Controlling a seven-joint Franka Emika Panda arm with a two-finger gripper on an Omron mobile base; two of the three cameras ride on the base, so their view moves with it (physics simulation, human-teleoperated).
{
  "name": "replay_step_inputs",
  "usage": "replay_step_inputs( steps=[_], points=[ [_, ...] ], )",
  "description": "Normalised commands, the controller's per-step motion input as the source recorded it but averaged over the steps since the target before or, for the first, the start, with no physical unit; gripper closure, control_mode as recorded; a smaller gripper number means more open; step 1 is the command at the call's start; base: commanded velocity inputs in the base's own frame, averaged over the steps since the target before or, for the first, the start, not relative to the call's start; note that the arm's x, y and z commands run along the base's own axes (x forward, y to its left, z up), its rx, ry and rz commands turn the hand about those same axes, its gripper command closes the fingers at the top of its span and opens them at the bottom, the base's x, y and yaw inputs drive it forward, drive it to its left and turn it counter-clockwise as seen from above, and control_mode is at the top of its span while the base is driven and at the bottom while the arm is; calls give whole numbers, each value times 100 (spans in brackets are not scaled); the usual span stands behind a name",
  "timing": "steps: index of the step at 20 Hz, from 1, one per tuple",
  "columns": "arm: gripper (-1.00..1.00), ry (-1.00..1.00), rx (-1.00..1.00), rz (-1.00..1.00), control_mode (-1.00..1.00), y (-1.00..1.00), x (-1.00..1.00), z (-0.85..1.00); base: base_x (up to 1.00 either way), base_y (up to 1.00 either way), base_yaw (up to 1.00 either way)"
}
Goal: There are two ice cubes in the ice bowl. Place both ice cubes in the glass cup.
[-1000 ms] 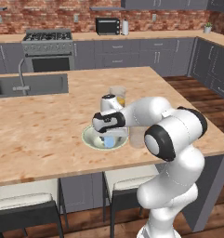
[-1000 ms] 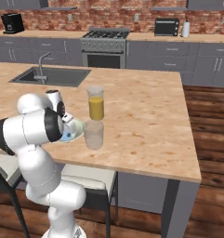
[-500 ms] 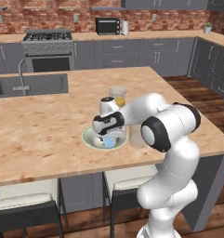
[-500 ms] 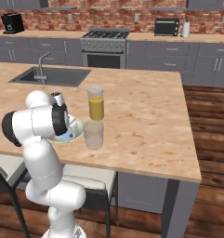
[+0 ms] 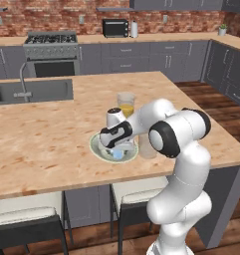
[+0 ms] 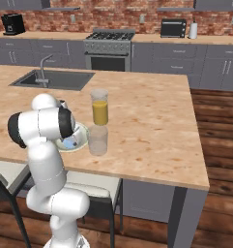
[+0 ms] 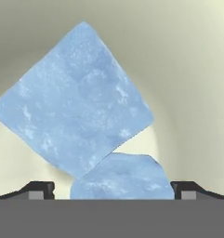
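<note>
claw (image 7: 111, 188) sunk deeper into ice bowl (image 5: 98, 149) | jaws wide | frosty angular ice cubes (image 7: 81, 107) between

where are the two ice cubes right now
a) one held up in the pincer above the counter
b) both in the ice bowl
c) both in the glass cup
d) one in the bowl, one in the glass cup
b: the hand view shows both ice cubes lying against the pale inside of the ice bowl, between the open pincer tips, and the glass cup looks empty.

The wooden island counter (image 5: 52, 144) carries the ice bowl (image 5: 97, 147), glass cup (image 6: 98, 140) and juice glass (image 6: 99, 106).
</note>
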Motion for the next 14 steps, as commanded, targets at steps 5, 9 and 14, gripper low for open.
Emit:
replay_step_inputs(
  steps=[5, 9, 14],
  points=[
    [100, -9, 0, 0, -100, 0, -8, 13, 0, 0, 0],
    [100, -33, -5, -4, -100, 0, -5, 90, 0, 0, 0],
    [100, -19, 2, -10, -100, -10, 0, 100, 0, 0, 0]
  ],
)
